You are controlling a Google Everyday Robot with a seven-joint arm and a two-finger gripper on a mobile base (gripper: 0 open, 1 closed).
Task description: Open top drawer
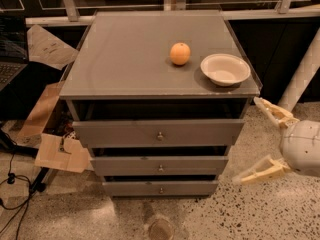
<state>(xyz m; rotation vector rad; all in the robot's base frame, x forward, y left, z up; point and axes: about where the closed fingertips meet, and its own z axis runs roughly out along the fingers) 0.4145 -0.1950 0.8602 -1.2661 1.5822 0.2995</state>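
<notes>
The top drawer (125, 132) is the widest of three grey fronts on a grey cabinet, with a small round metal knob (160, 135) at its centre. A dark gap shows above it. My gripper (252, 139) is at the right of the cabinet, level with the drawers, its two cream fingers (272, 111) spread wide apart and empty. It is beside the drawer's right end, not touching it, well right of the knob.
An orange (180, 53) and a white bowl (225, 69) sit on the cabinet top (125, 59). Two narrower drawers (125, 165) lie below. Cardboard pieces (60, 153) and cables (12, 179) lie on the floor at left. A white post (302, 76) stands at right.
</notes>
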